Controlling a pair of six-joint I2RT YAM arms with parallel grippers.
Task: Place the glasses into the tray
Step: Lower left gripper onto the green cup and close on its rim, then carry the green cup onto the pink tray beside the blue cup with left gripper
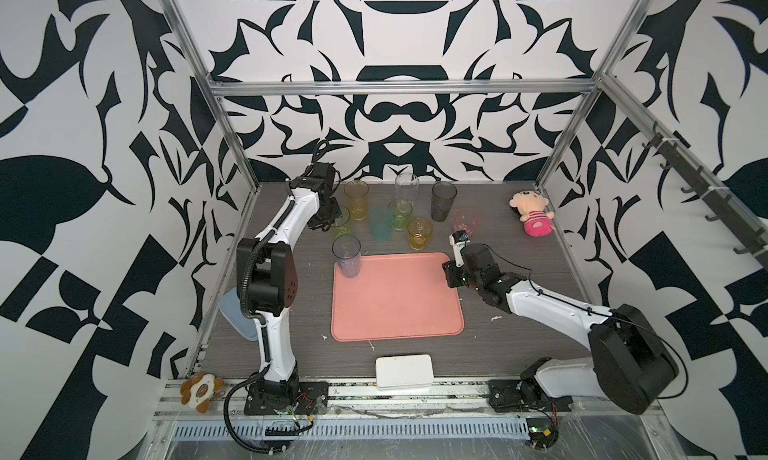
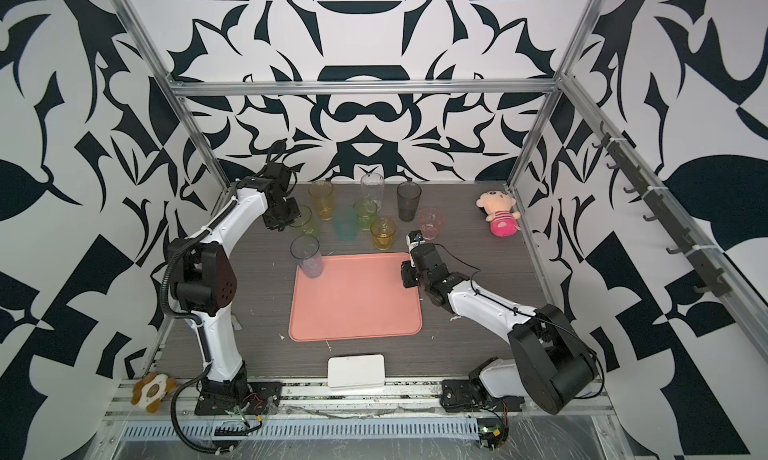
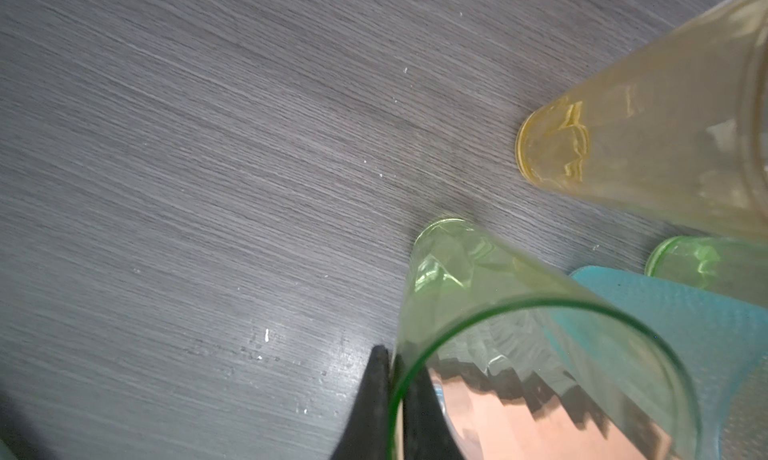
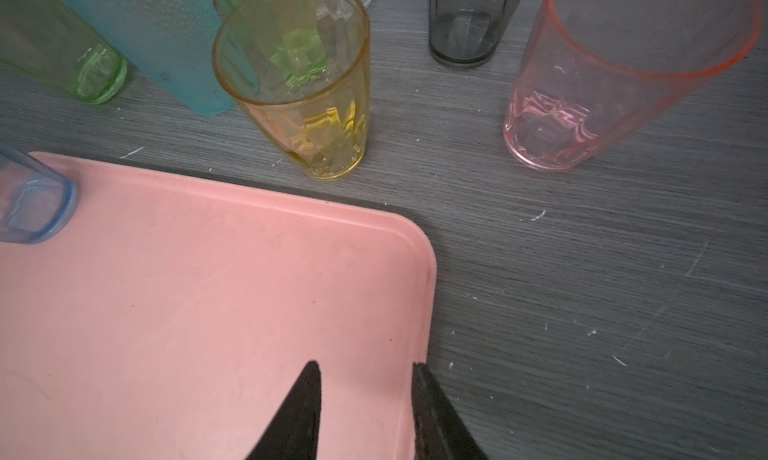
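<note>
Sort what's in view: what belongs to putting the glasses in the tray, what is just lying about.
Job: tray; blue-grey tumbler; yellow-green tumbler; teal tumbler; amber tumbler; pink tumbler; smoky grey tumbler; clear tumbler; tall yellow tumbler; short green tumbler.

Lying about: pink plush doll; white box; brown plush toy; pale blue object.

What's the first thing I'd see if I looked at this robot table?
Colourful see-through glasses crowd the far side of the table, behind a big pink tray holding just one blue-grey tumbler in its far left corner. The left gripper pinches the rim of a green tumbler.
</note>
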